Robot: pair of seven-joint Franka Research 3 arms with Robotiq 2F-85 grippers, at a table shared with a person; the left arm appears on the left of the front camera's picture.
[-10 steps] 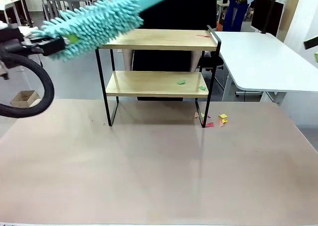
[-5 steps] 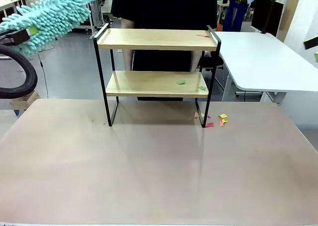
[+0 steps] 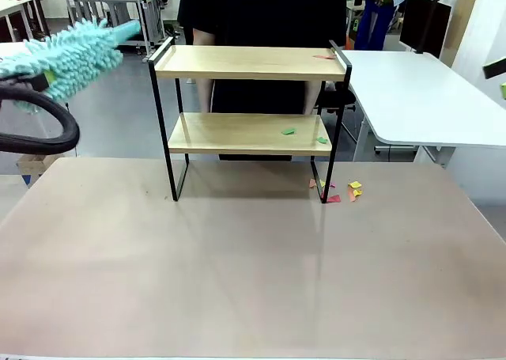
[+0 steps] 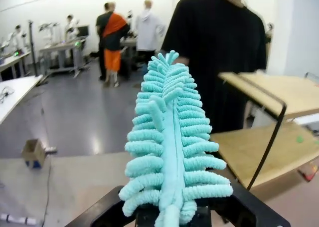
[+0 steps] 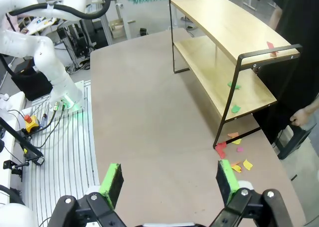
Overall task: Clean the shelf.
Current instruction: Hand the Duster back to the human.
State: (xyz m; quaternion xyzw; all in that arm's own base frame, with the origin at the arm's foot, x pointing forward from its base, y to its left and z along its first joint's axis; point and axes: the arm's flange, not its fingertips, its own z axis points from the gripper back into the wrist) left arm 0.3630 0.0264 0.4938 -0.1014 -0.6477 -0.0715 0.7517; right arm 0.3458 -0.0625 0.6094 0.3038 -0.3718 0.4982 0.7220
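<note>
Teal and fluffy, the duster [image 3: 75, 47] is up in the air at the left edge, clear of the shelf [image 3: 251, 63], with the left gripper [image 4: 172, 214] and its jaws clenched on its base. The shelf stands at the far middle of the table [image 3: 237, 273], a person in black [image 3: 261, 12] right behind it. Paper scraps [image 3: 304, 134] lie on the lower board, more by its right leg. The right gripper [image 5: 169, 179] hangs above the table, jaws spread wide, holding nothing.
</note>
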